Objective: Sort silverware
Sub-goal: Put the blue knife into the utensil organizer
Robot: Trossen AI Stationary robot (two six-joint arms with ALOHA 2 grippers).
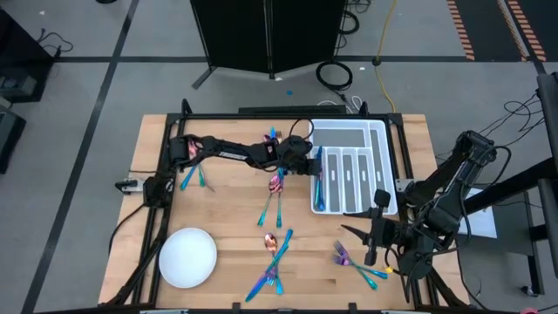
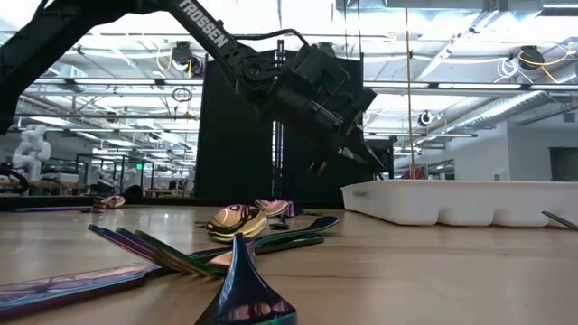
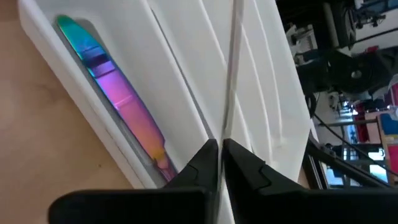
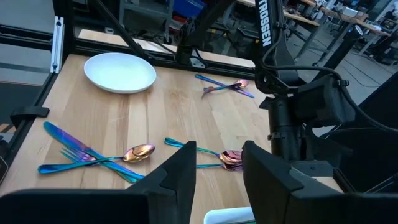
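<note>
Where the tray (image 1: 377,166) edges, left gripper (image 1: 312,163) hovers.

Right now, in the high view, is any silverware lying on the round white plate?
No. The plate looks bare in the high view, while the loose silverware lies on the wooden table beside it.

The desk (image 1: 227,218) is pale blond wood with a faint grain, framed in black. The divided tray (image 1: 375,144) near its far right corner is plain white, as is the round plate (image 1: 187,257) near the front left corner. The silverware (image 1: 275,253) shimmers iridescent: teal, blue, purple and pink, with some spoon bowls coppery gold. Both arms are black, with white lettering.
</note>
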